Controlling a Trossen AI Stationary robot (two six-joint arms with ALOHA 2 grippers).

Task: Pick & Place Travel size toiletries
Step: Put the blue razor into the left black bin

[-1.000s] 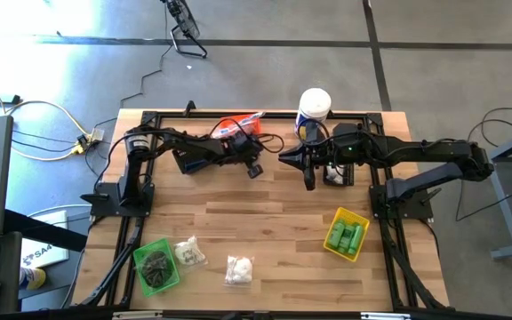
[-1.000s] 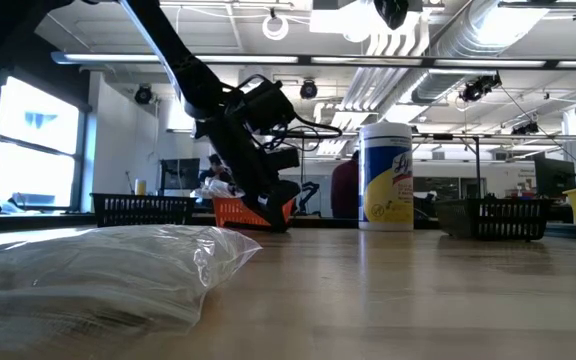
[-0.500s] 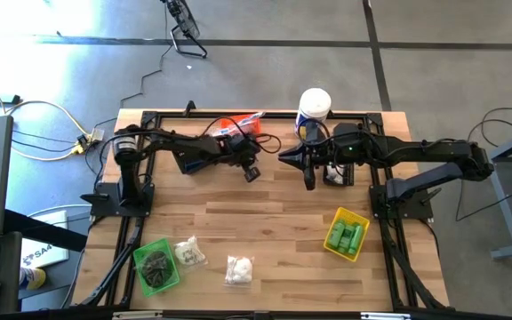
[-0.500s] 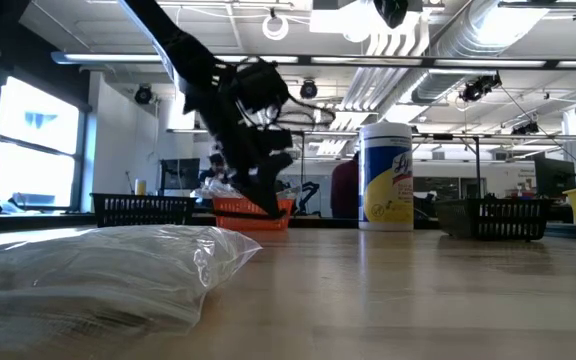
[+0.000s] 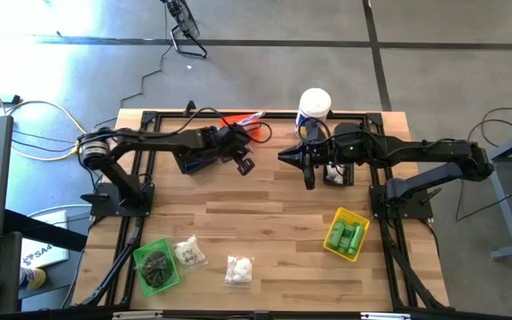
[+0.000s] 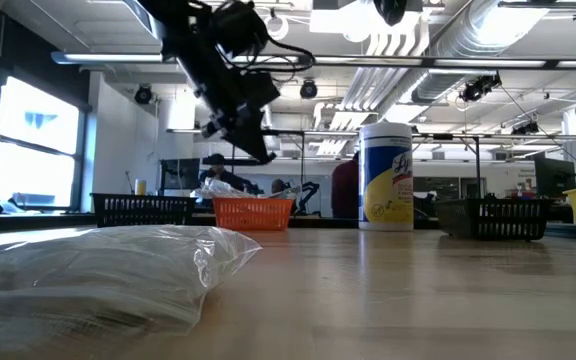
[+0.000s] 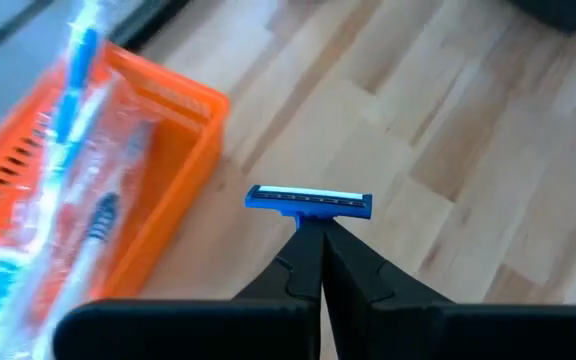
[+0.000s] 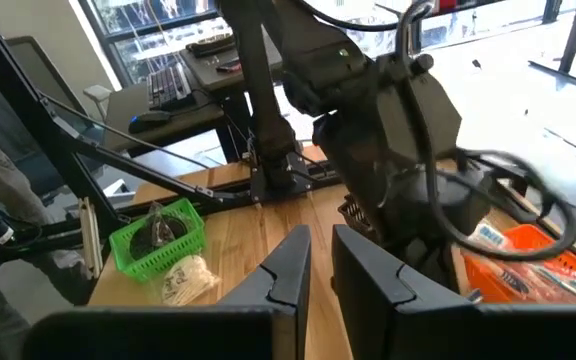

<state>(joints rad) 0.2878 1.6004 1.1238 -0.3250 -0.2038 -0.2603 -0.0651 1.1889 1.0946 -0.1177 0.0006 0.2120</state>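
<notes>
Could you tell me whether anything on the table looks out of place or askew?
Two clear bags of white puffs lie loose on the wood beside the small green bin. Wrapped toothbrushes stick out over the orange basket's rim.

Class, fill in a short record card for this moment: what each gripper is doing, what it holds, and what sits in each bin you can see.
left gripper: shut on blue-headed razor, raised beside orange bin
right gripper: waiting mid-table, holding nothing
orange bin: clear-wrapped toothbrushes
yellow bin: green bottles
green bin: dark bundles
loose on table: two bags
</notes>
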